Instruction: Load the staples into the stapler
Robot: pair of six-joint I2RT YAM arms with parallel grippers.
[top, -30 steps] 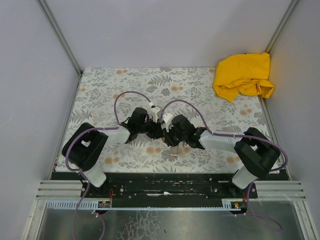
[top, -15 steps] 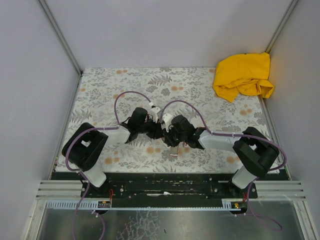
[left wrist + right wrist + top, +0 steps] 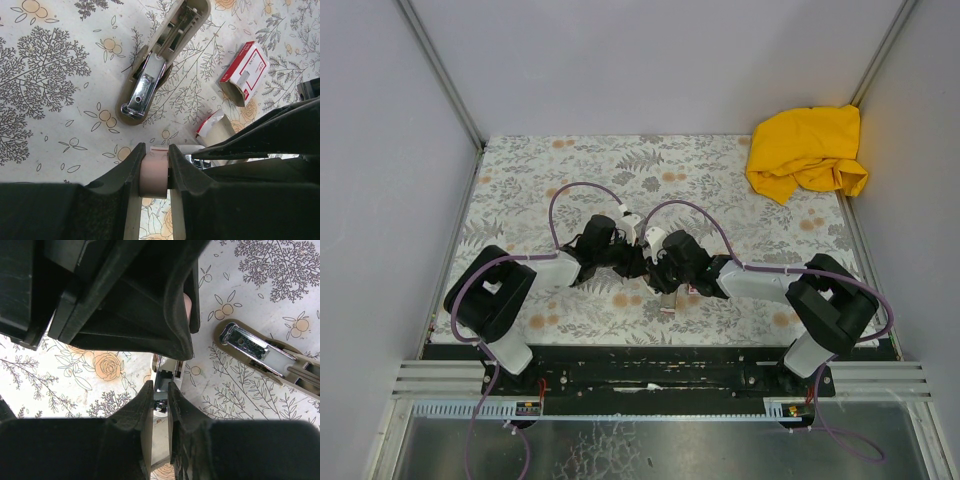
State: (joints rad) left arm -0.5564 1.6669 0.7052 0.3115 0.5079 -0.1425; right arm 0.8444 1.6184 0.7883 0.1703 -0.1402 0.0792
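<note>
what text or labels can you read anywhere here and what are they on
white box: red print, too blurred to read.
second box piece: red edge, no legible text.
cream stapler on the table: no markings seen.
pale pink part in the left claw: blank.
silver part in the right claw: nothing readable.

Table [image 3: 520,190], floral top. On it I count: beige stapler [image 3: 160,60], lying open; red-and-white box [image 3: 245,72]; torn box piece [image 3: 215,127]; yellow cloth [image 3: 807,150], far-right corner.
</note>
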